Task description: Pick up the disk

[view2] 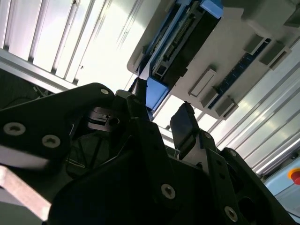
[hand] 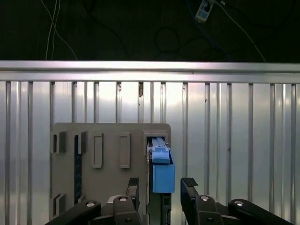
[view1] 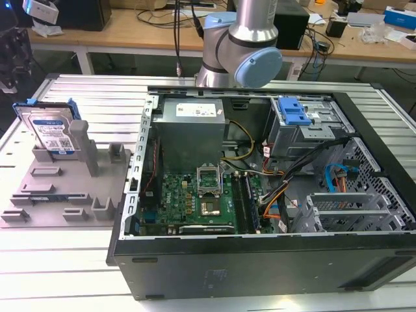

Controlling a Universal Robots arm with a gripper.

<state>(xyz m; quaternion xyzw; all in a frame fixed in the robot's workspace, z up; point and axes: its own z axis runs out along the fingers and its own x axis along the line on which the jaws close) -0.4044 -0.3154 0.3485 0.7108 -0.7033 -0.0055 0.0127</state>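
The disk (view1: 53, 133) stands upright on its edge at the far end of the grey fixture plate (view1: 65, 195), at the exterior view's left. It is silver with a white-and-blue label and blue side rails. In the first wrist view I look down on its blue top edge (hand: 162, 171), and my gripper (hand: 161, 185) hangs above it, open, one dark finger on each side of that edge. The second wrist view shows the same open gripper (view2: 161, 115) just short of the disk's blue rail (view2: 157, 91). Nothing is held.
An open computer case (view1: 260, 260) lies to the exterior view's right of the plate, with a motherboard, cables and a metal drive cage with a blue latch (view1: 292, 112). Upright posts (view1: 81, 140) rise from the plate beside the disk. The arm's body (view1: 244, 52) stands behind the case.
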